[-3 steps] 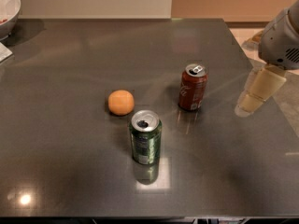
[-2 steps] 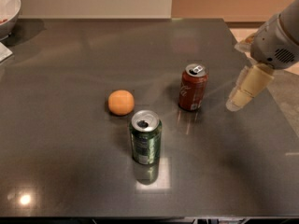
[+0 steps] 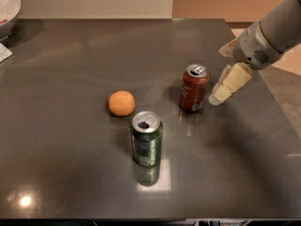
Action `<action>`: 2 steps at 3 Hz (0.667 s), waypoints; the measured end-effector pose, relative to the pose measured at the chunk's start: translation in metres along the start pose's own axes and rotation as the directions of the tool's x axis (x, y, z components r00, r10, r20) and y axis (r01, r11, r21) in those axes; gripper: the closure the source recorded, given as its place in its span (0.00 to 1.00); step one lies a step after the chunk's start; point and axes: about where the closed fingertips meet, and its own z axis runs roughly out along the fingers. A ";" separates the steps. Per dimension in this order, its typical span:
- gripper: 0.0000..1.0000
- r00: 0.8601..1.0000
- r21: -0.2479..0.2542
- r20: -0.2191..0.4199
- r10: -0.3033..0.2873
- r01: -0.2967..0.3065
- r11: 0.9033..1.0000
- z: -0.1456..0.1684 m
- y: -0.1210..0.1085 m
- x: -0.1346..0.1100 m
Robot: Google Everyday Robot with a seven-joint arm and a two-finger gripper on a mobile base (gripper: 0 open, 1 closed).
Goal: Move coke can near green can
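The coke can (image 3: 194, 88) stands upright right of the table's middle, dark red with a silver top. The green can (image 3: 146, 139) stands upright nearer the front, down and left of it, with a gap between them. My gripper (image 3: 221, 91) comes in from the right with pale fingers (image 3: 231, 84) pointing down-left; its tip is just right of the coke can, close beside it and not around it. It holds nothing that shows.
An orange (image 3: 122, 103) lies left of the coke can, just behind the green can. A white bowl (image 3: 7, 8) sits at the back left corner. The dark table (image 3: 70, 55) ends at the right edge (image 3: 277, 112) below my arm.
My gripper has moved left toward the coke can and now sits close to its right side. The cans and the orange have not moved.
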 end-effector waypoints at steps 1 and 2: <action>0.00 0.999 -0.038 0.043 -0.011 0.012 0.999 0.018 0.002 -0.014; 0.00 0.998 -0.067 0.066 -0.019 0.024 0.997 0.030 0.007 -0.023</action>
